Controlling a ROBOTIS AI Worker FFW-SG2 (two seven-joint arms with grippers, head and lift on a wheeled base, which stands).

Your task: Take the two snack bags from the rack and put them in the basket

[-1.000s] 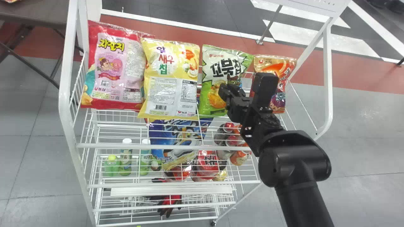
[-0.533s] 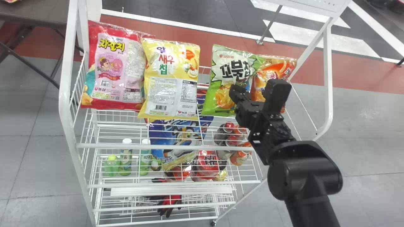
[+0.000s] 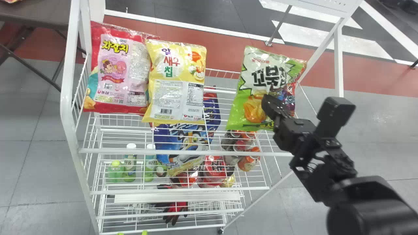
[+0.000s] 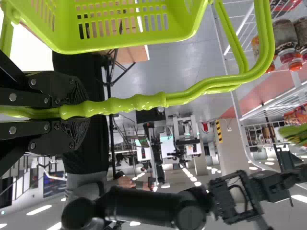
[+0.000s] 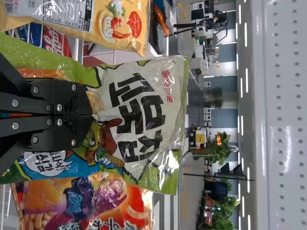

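green bag (image 3: 261, 75) just swung right, off its spot | right tool (image 5: 86, 115) pinching it, left tool (image 4: 79, 112) gripping basket (image 4: 187, 24) | drop-off next imo

On the rack (image 3: 67, 98), two chip bags (image 3: 176, 98) sit side by side at left; at right, one snack bag (image 3: 248, 106) is before another bag (image 3: 290, 94). Below: bottles (image 3: 130, 166) left, cans (image 3: 249, 161) right.

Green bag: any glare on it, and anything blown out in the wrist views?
Head view: glints on the green bag. Right wrist view: white highlights on its wrapper, pale streaks on the perforated panel. Left wrist view: blown-out patch beside the basket.
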